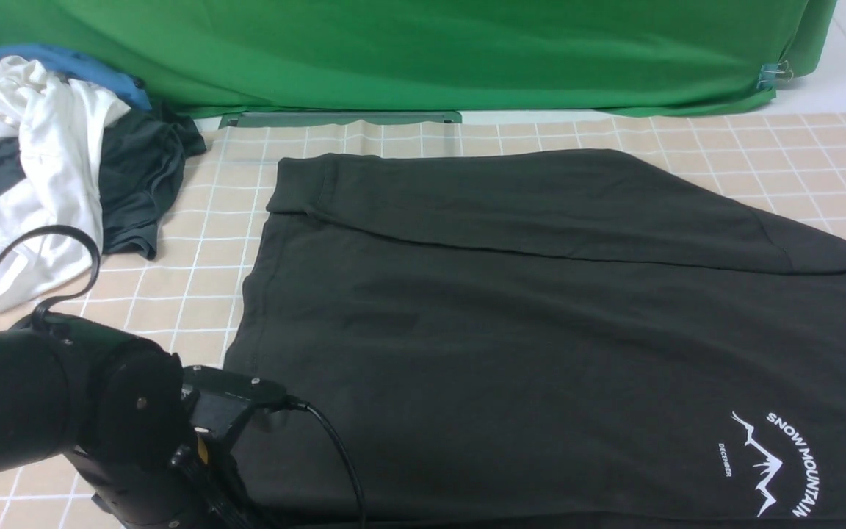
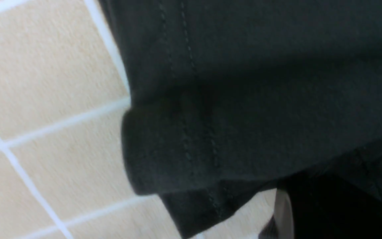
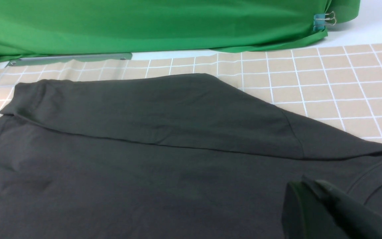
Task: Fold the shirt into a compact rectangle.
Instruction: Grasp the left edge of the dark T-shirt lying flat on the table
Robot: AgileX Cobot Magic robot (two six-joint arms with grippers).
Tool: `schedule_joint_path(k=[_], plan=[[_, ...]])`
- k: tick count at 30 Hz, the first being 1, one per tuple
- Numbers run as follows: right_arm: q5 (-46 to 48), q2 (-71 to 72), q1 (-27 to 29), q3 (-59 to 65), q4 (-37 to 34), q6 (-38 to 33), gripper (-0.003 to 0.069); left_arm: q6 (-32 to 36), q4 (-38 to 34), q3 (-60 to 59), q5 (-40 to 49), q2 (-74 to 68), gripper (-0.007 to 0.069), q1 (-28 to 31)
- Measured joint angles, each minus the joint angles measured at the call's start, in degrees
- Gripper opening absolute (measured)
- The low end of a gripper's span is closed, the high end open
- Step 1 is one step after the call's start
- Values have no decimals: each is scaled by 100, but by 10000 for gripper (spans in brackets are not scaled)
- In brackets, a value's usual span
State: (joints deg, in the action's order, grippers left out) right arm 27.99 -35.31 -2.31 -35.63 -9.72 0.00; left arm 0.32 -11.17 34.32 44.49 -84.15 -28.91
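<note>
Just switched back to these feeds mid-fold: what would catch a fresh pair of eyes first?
The charcoal-black cotton T-shirt with a white SNOW MOUNTAIN print spreads across the beige checked tablecloth, its far side already folded inward. At the far left lies a pile of white, blue and dark grey clothes, and a green backdrop cloth runs along the far edge. The black left arm sits at the shirt's near left corner.

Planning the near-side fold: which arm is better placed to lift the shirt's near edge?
Left. The left gripper is shut at the shirt's near hem corner, apparently pinching it; the right gripper hangs shut by the collar, gripping nothing.
</note>
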Motion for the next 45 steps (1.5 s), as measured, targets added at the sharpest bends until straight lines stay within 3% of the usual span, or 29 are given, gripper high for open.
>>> schedule_joint_path(k=[7,10,20,26,34,38,45], plan=[[0,0,0,0,-2,0,41,13,-269,1,601,938,32,-5],[0,0,0,0,-2,0,42,-278,-264,335,1101,1457,31,-5],[-29,0,0,0,-89,0,43,-683,-241,1307,2143,1662,21,-5],[-41,0,0,0,-107,0,45,-724,-267,754,2131,1621,21,-5],[-59,0,0,0,-107,0,46,-727,-272,-136,1219,1616,32,-5],[-59,0,0,0,-107,0,49,-721,-137,-398,943,1621,108,-5],[-59,0,0,0,-112,0,51,-658,-152,-447,733,1621,347,-5]])
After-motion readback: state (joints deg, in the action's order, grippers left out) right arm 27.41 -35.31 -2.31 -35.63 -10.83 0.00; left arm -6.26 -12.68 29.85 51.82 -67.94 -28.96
